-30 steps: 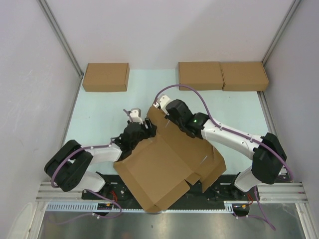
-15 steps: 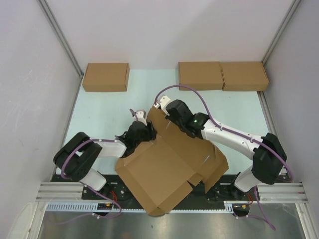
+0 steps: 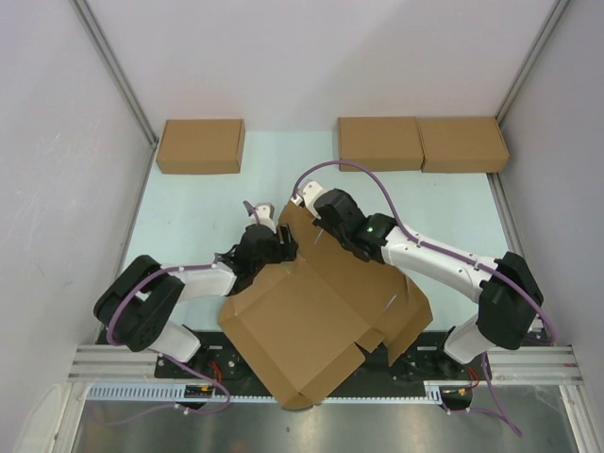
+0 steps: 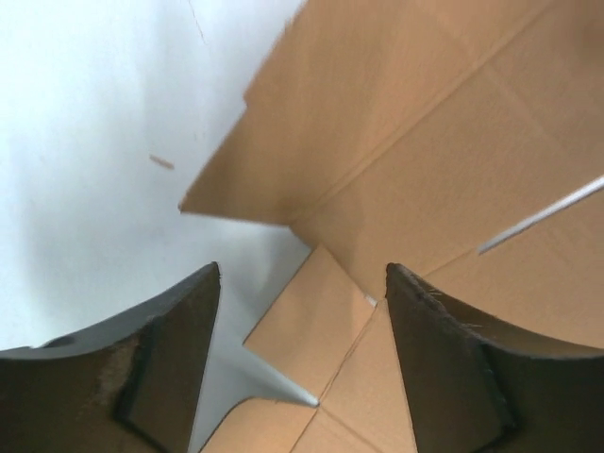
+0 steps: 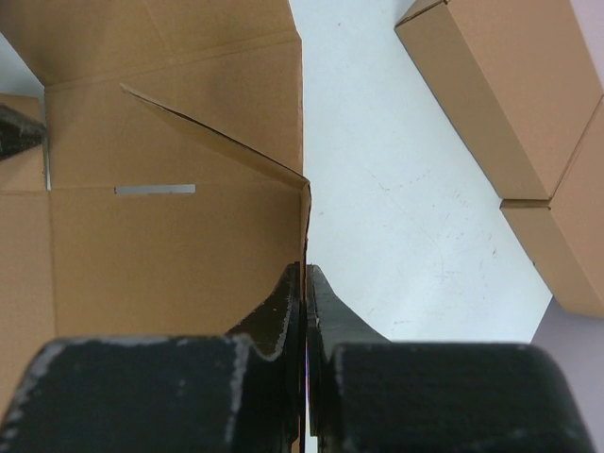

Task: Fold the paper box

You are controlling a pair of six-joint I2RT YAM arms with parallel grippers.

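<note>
- The paper box (image 3: 311,321) lies open and mostly flat on the near part of the surface (image 3: 179,212), between the two arms. It is turned at a slant, and its near corner sticks out over the rail where the arms are bolted.
- One flap at the far end of the paper box stands up a little from the rest.
- The left pincer (image 4: 302,274) is at the left far side of the paper box. Its two fingers (image 4: 175,330) are wide apart and hold nothing. A corner of a flap shows below and between them.
- The right pincer (image 5: 304,276) is at the far end of the paper box. Its fingers are pressed together on the thin edge of the raised flap, so it is clamped on the cardboard.
- A thin slit (image 5: 156,190) shows in the sheet just left of that flap.
- Three small boxes are at the far edge of the surface, well apart from the paper box: one on the left (image 3: 200,145), and two on the right (image 3: 380,142) (image 3: 463,143) that touch side by side.
</note>
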